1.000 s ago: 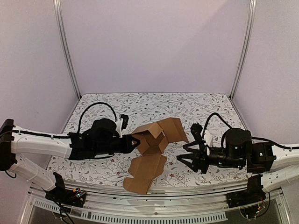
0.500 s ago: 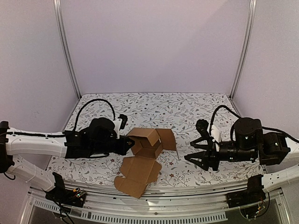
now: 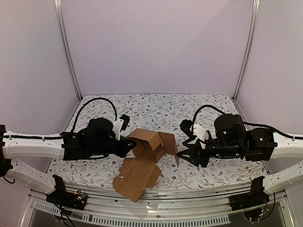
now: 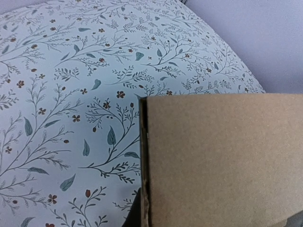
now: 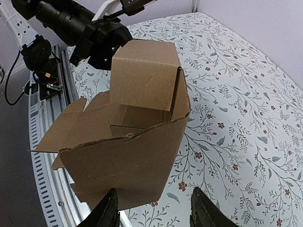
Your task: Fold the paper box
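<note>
The paper box [image 3: 149, 140] is brown cardboard, half folded, at the table's middle front. One panel stands up and a flat flap [image 3: 136, 176] reaches toward the near edge. My left gripper [image 3: 129, 143] is shut on the box's left wall. In the left wrist view that panel [image 4: 222, 161] fills the lower right and hides the fingers. My right gripper [image 3: 182, 150] is open just right of the box's upright right flap. In the right wrist view the box [image 5: 142, 75] rises right ahead of that gripper [image 5: 154, 215], its near wall beside the left fingertip [image 5: 105, 213].
A floral cloth [image 3: 156, 106] covers the table. Lilac walls with metal posts [image 3: 66, 52] close off the back and sides. A metal rail [image 3: 156, 210] runs along the near edge. The left arm [image 5: 90, 33] lies behind the box in the right wrist view.
My right gripper has swung left and come up against the box's right flap, its jaws a little narrower. The left arm has drawn the box slightly left, and the right flap stands steeper.
</note>
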`<move>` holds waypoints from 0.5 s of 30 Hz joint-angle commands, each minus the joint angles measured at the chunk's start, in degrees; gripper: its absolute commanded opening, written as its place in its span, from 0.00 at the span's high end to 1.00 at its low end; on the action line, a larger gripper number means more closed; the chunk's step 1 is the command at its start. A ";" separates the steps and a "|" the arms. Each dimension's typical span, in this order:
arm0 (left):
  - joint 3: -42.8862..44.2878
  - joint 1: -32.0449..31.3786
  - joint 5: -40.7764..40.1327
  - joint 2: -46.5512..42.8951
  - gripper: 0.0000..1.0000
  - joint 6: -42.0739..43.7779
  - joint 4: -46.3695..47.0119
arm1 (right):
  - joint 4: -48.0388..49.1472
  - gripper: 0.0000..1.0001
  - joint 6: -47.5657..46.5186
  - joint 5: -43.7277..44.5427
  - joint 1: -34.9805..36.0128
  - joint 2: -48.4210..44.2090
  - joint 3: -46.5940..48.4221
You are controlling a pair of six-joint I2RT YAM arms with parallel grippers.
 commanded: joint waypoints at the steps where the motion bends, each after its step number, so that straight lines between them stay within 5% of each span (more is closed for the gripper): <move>1: -0.44 0.77 0.66 -0.52 1.00 1.28 0.45 | 4.03 0.51 -0.81 -4.66 -0.73 3.81 2.79; 15: -0.53 0.71 -1.37 0.13 1.00 0.74 0.91 | 10.88 0.56 -0.34 -10.26 -0.69 15.23 7.09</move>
